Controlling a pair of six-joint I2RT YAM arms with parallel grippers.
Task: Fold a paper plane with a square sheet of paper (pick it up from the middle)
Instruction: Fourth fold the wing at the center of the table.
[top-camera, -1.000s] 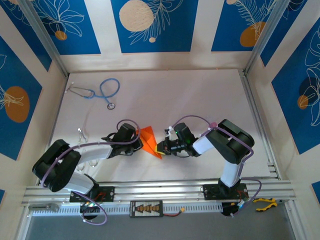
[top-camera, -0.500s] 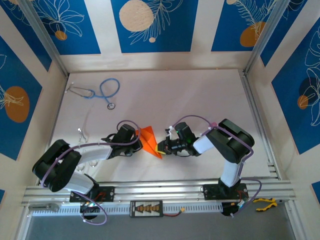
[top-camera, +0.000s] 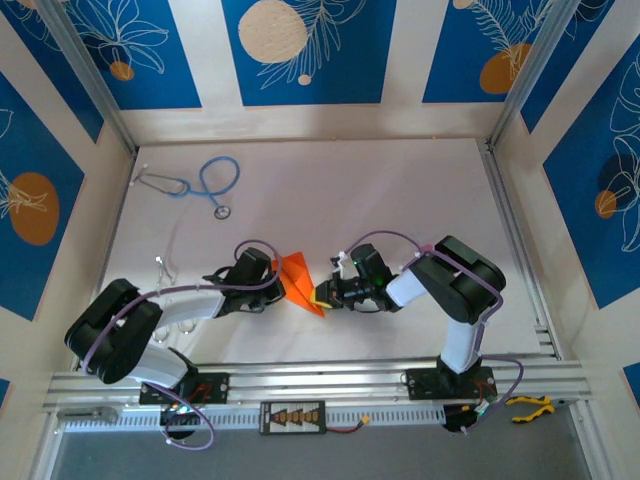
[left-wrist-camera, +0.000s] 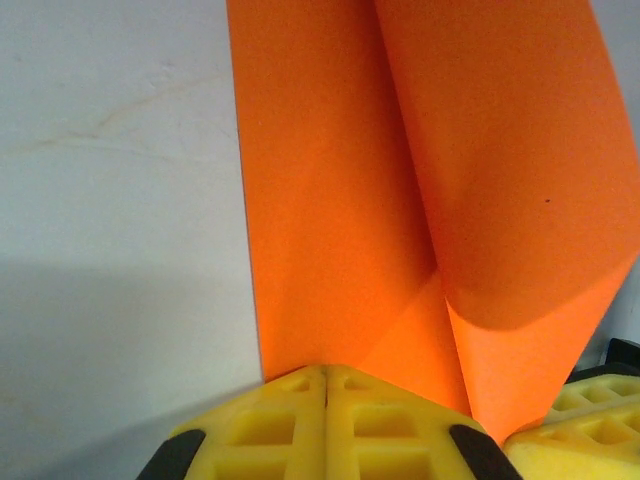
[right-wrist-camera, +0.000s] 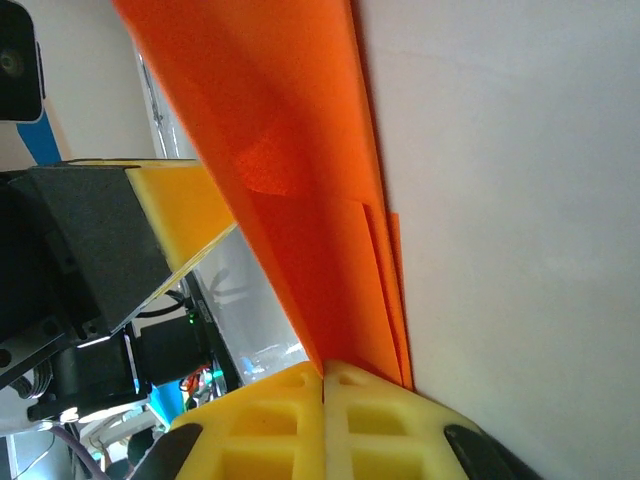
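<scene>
Near the front middle of the table (top-camera: 400, 200), the left gripper (left-wrist-camera: 325, 385) and the right gripper (right-wrist-camera: 323, 385) each have their yellow fingers pressed together on the creased orange paper plane (top-camera: 297, 281) — one pinching it from either side. Toward the far left corner lies a blue stethoscope (top-camera: 205, 183) — well apart from both arms.

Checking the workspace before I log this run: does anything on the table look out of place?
A blue stethoscope lies far left on the table, unrelated to paper folding. The orange paper looks creased, not torn.
</scene>
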